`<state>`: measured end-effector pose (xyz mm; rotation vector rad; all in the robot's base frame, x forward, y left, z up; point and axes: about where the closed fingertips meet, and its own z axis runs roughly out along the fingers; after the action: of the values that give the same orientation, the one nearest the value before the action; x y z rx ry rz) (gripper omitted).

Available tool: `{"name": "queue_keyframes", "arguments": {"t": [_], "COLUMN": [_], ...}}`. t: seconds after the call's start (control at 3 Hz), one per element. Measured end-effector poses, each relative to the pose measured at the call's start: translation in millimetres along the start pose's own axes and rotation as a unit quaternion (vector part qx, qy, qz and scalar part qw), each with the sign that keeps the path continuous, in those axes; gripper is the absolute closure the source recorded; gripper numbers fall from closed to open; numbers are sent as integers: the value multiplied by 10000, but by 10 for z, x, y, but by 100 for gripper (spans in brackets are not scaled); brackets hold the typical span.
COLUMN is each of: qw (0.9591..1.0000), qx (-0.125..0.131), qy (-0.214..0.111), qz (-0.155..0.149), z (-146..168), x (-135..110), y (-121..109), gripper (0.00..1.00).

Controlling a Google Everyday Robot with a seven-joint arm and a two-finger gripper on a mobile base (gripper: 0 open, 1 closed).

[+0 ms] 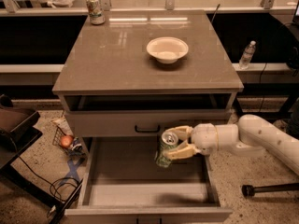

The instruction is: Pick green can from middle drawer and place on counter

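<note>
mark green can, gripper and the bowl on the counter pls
green can [163, 149], camera view, side of its body, above the middle drawer [140, 195].
gripper [171, 143], camera view, midway between fingers [181, 151] shut on the can.
bowl [167, 49], camera view, inner hollow, on the counter [112, 55].

We see the cream gripper [174, 142] over the grey middle drawer [126, 171], clasping the dark green can [164, 154] with its silver lid. The bench [112, 55] is glossy grey-brown; its bowl [167, 49] is cream.
</note>
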<state>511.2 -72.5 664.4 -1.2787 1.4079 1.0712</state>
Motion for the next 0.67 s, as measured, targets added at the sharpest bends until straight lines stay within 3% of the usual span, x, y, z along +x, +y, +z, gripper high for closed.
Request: {"name": "queue_keyframes", "arguments": {"t": [0.33,0.67], "qw": [9994,9974], "qx": [340,678], "qy": [34,-143], "qz": [56,195], "z": [-234,-456], "x": [-147,-434], "y": [346,267], "gripper": [100,100]}}
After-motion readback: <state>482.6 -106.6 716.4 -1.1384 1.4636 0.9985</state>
